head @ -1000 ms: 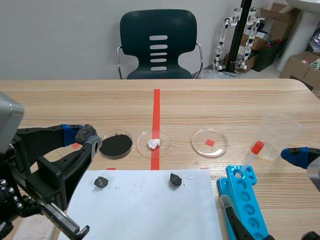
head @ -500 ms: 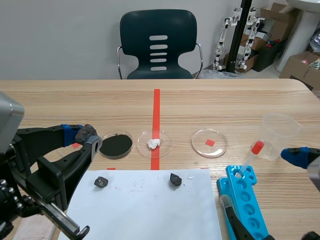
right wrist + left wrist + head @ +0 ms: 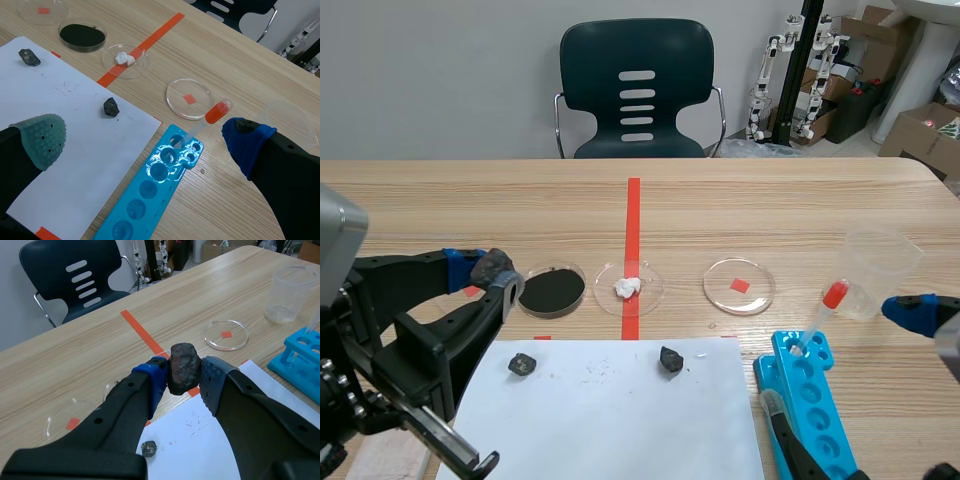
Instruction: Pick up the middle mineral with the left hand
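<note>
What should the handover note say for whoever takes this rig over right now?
Left gripper: shut on a dark mineral, held up off the table.
Right gripper: open, holding nothing, near the blue tube rack.
Two smaller dark minerals lie on the white paper, one toward its left and one toward its right, with a gap between them.
Done: the pick-up looks complete.
Left: nothing beyond holding. The pictures show no spot to place it.
</note>
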